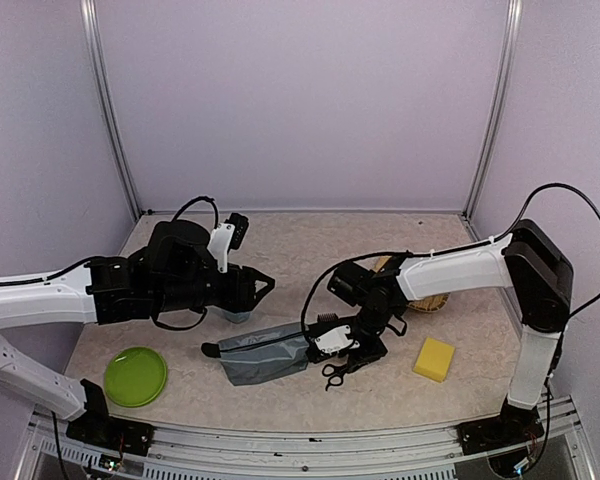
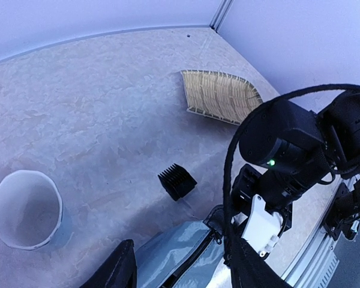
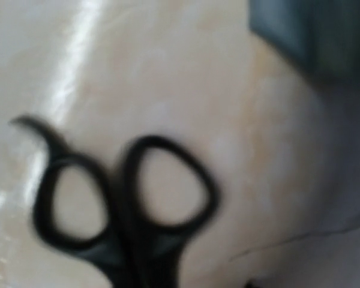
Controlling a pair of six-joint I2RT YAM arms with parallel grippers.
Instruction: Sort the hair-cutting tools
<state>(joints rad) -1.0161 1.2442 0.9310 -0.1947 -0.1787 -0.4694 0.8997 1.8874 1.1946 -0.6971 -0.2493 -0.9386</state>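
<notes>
Scissors (image 3: 123, 255) lie low and centre in the overhead picture, on the table just right of the lower edge of a grey pouch (image 1: 265, 357). Their black loops point to the lower left. The right gripper (image 1: 352, 350) is down directly over them. In the right wrist picture the two loops fill the lower left, badly blurred, with a corner of the pouch at the upper right. The blades run off the bottom edge, towards the fingers.

The step in hand looks like picking up the scissors, probably to put them in the pouch. To do it well, I would grip across the closed blades or the pivot, not the loops, and squeeze squarely so the thin steel does not twist or slip out. I would lift straight up before moving left, so the loops clear the pouch edge and do not drag it.

Neither picture shows the right fingers, so I cannot tell whether they are apart, closed, or already on the scissors.

The left gripper (image 1: 264, 289) hangs at centre left above a light-blue cup (image 2: 25, 209). Its fingers are spread and hold nothing. A small black block (image 2: 177, 181) sits alone on the table in the middle of the left wrist picture, between the cup and a wicker tray (image 2: 221, 96).
</notes>
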